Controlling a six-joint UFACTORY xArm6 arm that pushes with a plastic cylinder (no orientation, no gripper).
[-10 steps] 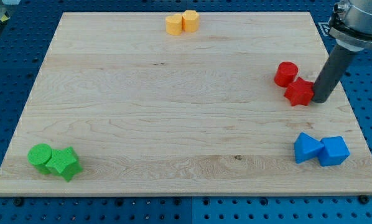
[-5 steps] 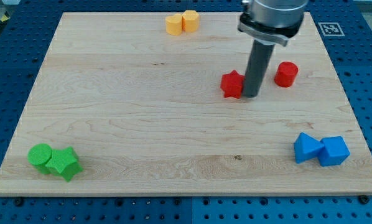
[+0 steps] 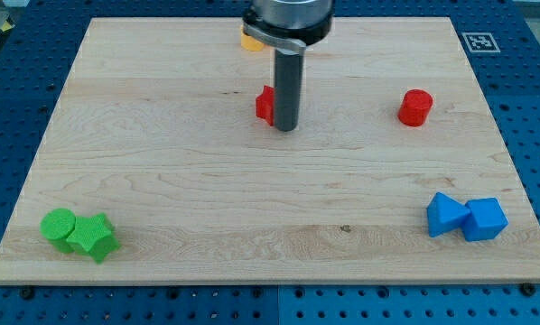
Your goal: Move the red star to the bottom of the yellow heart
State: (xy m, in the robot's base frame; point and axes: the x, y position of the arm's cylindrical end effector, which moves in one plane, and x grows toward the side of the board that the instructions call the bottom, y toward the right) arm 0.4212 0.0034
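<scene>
The red star lies on the wooden board, above the middle of the view, and the rod covers most of it. My tip touches the star's right side. The yellow blocks sit at the view's top, above the star; the arm hides nearly all of them, and only a yellow-orange edge shows, so I cannot make out the heart. The star lies apart from them, below.
A red cylinder stands at the view's right. A blue triangle and a blue cube touch at the lower right. A green cylinder and a green star touch at the lower left.
My tip has pushed the red star leftward and slightly up across the board, away from the red cylinder. The arm now covers the yellow blocks.
</scene>
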